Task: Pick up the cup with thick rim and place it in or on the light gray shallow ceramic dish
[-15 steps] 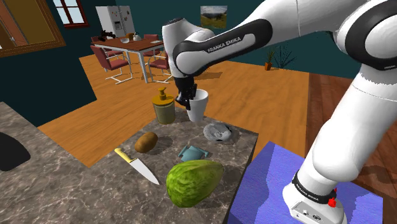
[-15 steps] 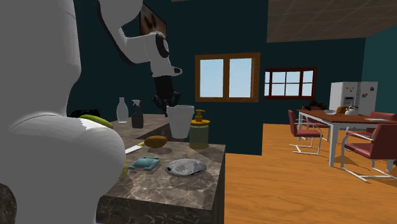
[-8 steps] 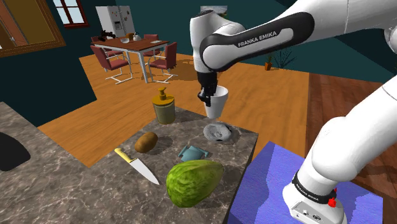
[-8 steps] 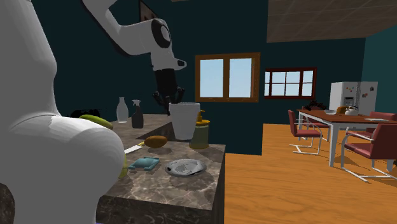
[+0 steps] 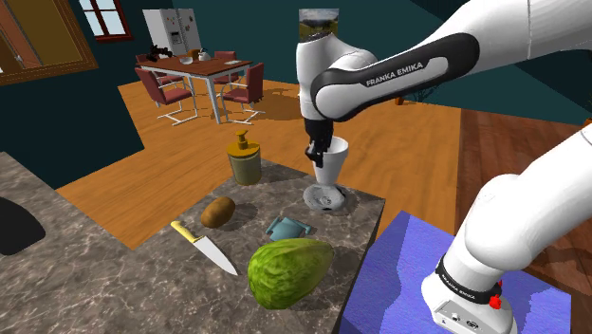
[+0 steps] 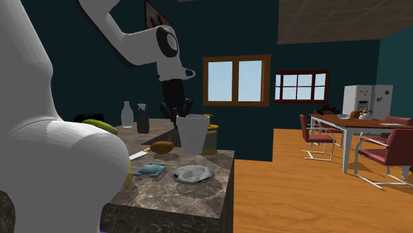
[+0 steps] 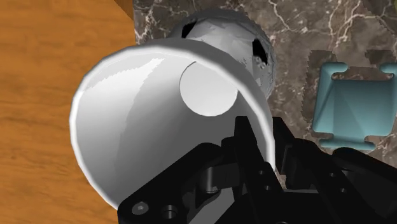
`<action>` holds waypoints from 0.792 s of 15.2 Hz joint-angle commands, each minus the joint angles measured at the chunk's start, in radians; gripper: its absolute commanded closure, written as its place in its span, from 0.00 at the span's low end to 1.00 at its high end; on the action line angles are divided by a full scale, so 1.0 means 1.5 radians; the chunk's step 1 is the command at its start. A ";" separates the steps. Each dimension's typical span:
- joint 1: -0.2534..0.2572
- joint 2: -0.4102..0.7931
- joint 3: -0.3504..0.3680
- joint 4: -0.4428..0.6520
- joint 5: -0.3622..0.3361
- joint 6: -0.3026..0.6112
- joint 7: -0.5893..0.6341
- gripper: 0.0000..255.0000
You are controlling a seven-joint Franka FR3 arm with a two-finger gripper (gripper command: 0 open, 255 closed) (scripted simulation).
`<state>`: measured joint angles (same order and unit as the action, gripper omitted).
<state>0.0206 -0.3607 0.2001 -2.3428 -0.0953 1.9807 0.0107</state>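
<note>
Clamping the wall of the one white cup between its two fingers, the gripper holds it upright just above the single grey dish, near the edge of the marble counter. Around them lie one teal tray, one soap bottle, one brown potato, one knife and one green melon.

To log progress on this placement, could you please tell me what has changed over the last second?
The tool, shut on the white cup throughout, carried it toward the shoulder view's right, away from the soap bottle, and slightly down. The cup now hangs over the grey dish. Nothing was let go. The grey dish, soap bottle, potato and knife stayed put.
</note>
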 commanded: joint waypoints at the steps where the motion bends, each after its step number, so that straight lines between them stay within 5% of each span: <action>1: 0.000 0.004 0.002 -0.014 -0.001 0.018 0.004 1.00; 12: -0.003 0.044 0.008 -0.080 -0.014 0.122 0.025 1.00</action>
<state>0.0166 -0.3002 0.2118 -2.4545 -0.1140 2.1496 0.0464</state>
